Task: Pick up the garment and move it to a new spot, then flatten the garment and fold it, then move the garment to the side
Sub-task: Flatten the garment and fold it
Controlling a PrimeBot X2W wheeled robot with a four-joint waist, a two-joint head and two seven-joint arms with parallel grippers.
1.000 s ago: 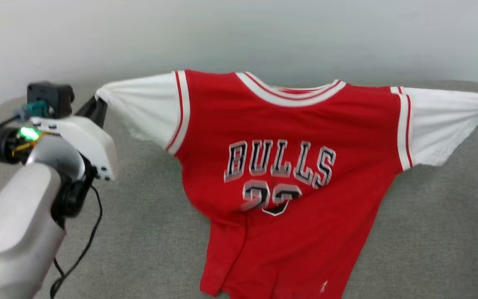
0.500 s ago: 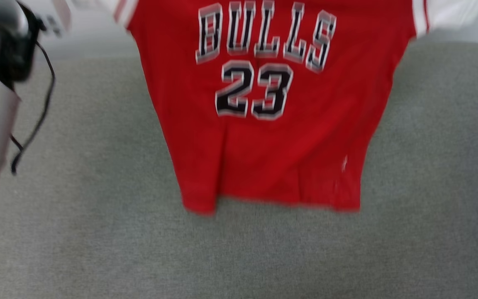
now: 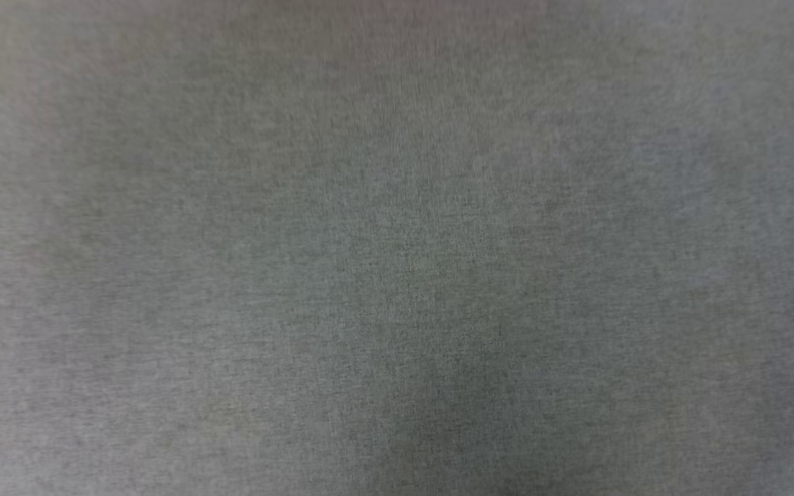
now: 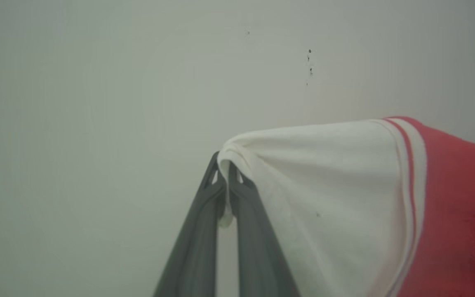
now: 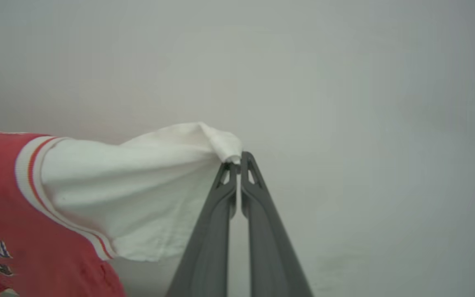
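The garment (image 4: 344, 189) is a red jersey with white short sleeves and red-white striped trim. In the left wrist view my left gripper (image 4: 223, 171) is shut on the bunched tip of one white sleeve, with the red body stretching off to the right. The right wrist view has my right gripper (image 5: 238, 163) shut on the tip of the other white sleeve, and the garment (image 5: 138, 189) spreads away to the left, black letters showing at its lower left edge. The shirt hangs stretched between the two grippers in front of a pale wall.
The head view looks straight down on a grey fabric surface (image 3: 397, 275). A plain pale wall (image 4: 97, 103) stands behind both grippers, with a few small dark marks (image 4: 309, 66) on it.
The head camera has tilted downward, so the garment and the left arm slid up and out of its picture, leaving grey fabric.
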